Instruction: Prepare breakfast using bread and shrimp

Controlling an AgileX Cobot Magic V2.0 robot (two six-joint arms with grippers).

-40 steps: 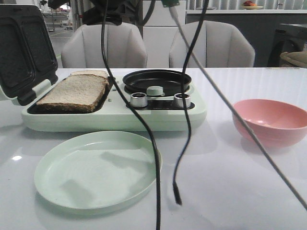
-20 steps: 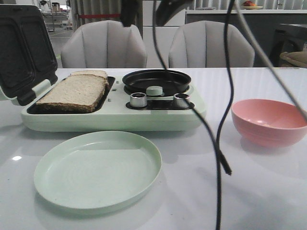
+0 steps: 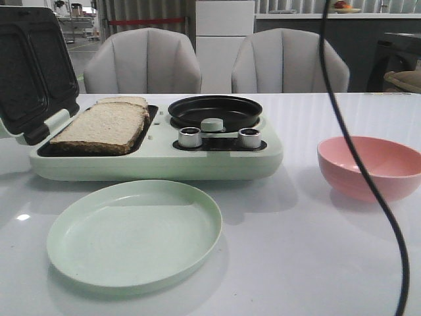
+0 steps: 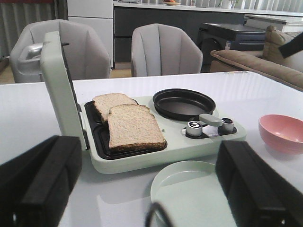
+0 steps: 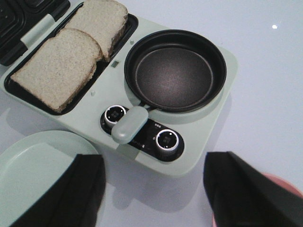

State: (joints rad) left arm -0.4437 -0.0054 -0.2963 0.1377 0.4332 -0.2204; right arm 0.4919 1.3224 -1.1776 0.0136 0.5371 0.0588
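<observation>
While both grippers hang parted and empty above a white table (image 3: 309,263), a mint-green breakfast maker (image 3: 158,161) sits with its lid (image 3: 29,66) raised. Two slices of bread (image 3: 102,125) lie flat in the machine's dark grill tray, overlapping slightly at one corner and filling it nearly edge to edge. Their line runs from the front of the tray toward its back, with each slice's domed top crust toward the back of the tray in the right wrist view. A black round pan (image 3: 215,110) sits alongside the tray, and two silver knobs (image 3: 190,137) sit in front of the pan with its mint handle (image 3: 212,124) between them.

From the left gripper (image 4: 151,189), the bread (image 4: 135,125) lies ahead of the wide-open jaws and roughly centred between them, well apart. From the right gripper (image 5: 151,189), whose jaws are also spread with nothing between them, the bread (image 5: 57,73) lies ahead and off to the left-finger side, while the pan (image 5: 175,71) lies straight ahead.

A pale green plate (image 3: 135,234) rests in front of the machine, and a pink bowl (image 3: 368,168) stands to its right, with bare tabletop around both. A black cable (image 3: 358,164) hangs across the front view. No shrimp can be made out.
</observation>
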